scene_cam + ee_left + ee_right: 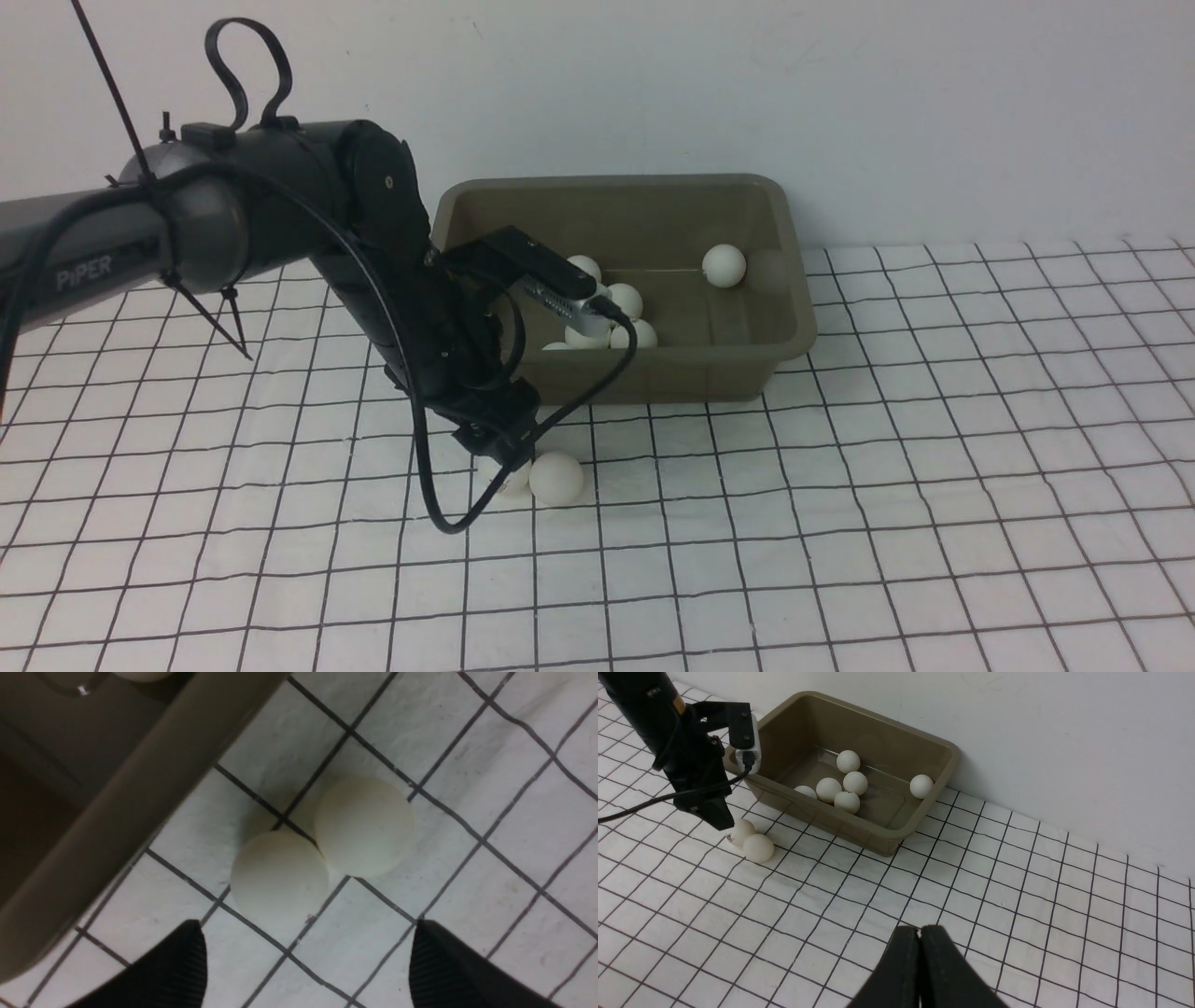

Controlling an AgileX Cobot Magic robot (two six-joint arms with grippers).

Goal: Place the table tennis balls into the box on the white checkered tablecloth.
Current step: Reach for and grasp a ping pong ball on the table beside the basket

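Two table tennis balls (pixel 279 877) (pixel 364 826) lie touching each other on the white checkered tablecloth (pixel 840 513), just in front of the box (pixel 672 373). My left gripper (pixel 307 924) hangs right over them, open, its black fingers (pixel 187 956) spread wide with both balls on the cloth below them. From the front, the near ball (pixel 556 478) shows whole and the other (pixel 515 481) is partly hidden behind my left gripper (pixel 504 462). Several balls (pixel 848 761) lie inside the olive-brown box (pixel 840 828). My right gripper (pixel 920 931) is shut and empty above the cloth.
The box stands against the white back wall (pixel 840 93). My left arm (pixel 187 224) reaches in from the left, and its black cable (pixel 439 504) loops down close to the cloth beside the two loose balls.
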